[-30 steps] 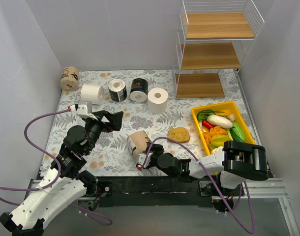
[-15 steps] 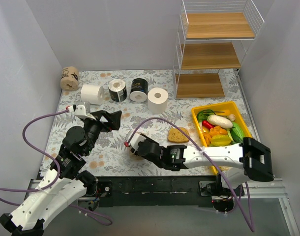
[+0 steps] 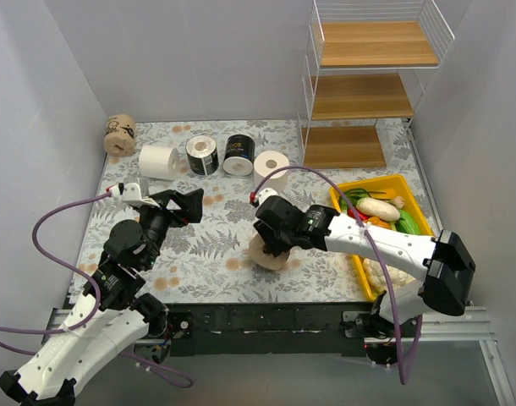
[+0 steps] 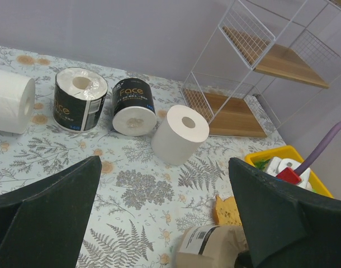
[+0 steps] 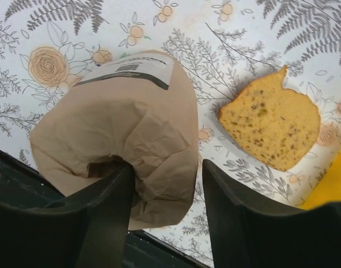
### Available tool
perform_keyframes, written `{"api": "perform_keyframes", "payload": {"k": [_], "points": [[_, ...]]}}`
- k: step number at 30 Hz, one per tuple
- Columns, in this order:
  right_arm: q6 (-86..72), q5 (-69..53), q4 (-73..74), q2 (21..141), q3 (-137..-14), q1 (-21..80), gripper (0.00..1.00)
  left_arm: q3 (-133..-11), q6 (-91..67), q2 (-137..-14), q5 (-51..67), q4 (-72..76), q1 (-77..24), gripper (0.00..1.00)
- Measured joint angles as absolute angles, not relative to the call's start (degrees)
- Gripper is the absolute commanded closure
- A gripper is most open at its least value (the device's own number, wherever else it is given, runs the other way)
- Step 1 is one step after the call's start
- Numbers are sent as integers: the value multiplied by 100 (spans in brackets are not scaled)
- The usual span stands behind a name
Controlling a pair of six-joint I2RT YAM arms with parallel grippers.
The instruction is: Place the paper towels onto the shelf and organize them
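The right gripper is closed on the wall of 1 tan roll, with 1 finger in the hollow core and 1 outside. I judge this hold lets the arm lift it. The roll is near the front of the counter, well apart from the shelf, whose 3 boards are bare. The left gripper is wide open and holds nothing. It faces the other 5 rolls, the nearest a white roll.

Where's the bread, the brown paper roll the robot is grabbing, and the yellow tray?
bread slice [image 5: 269, 134], right wrist view, the middle of its flat speckled face.
tan roll [image 5: 126, 128], right wrist view, its crinkled paper side.
yellow tray [image 3: 368, 182], top view, its far rim.
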State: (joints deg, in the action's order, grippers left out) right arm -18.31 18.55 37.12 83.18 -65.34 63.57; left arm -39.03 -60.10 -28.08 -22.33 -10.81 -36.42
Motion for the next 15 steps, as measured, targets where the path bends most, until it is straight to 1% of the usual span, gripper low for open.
{"api": "perform_keyframes", "payload": {"k": [1, 2, 5, 9, 11, 15], "points": [[-1833, 1859, 3826, 8318, -6617, 6296, 35, -3903, -6012, -2808, -2248, -1083, -3642, 2], [-1826, 1870, 3942, 8318, -6726, 6263, 31, -3903, -6018, -2808, -2257, -1087, -3642, 2], [-1750, 1933, 4108, 8307, -7098, 6261, 27, -3903, -6031, -2808, -2294, -1114, -3642, 2], [-1632, 1988, 4154, 8208, -7223, 6267, 26, -3903, -6036, -2808, -2320, -1133, -3642, 2], [-1610, 1990, 4209, 8184, -7223, 6270, 28, -3903, -6040, -2808, -2335, -1151, -3642, 2], [-1452, 1789, 4032, 8152, -7172, 6300, 28, -3903, -6047, -2805, -2359, -1160, -3642, 2]]}}
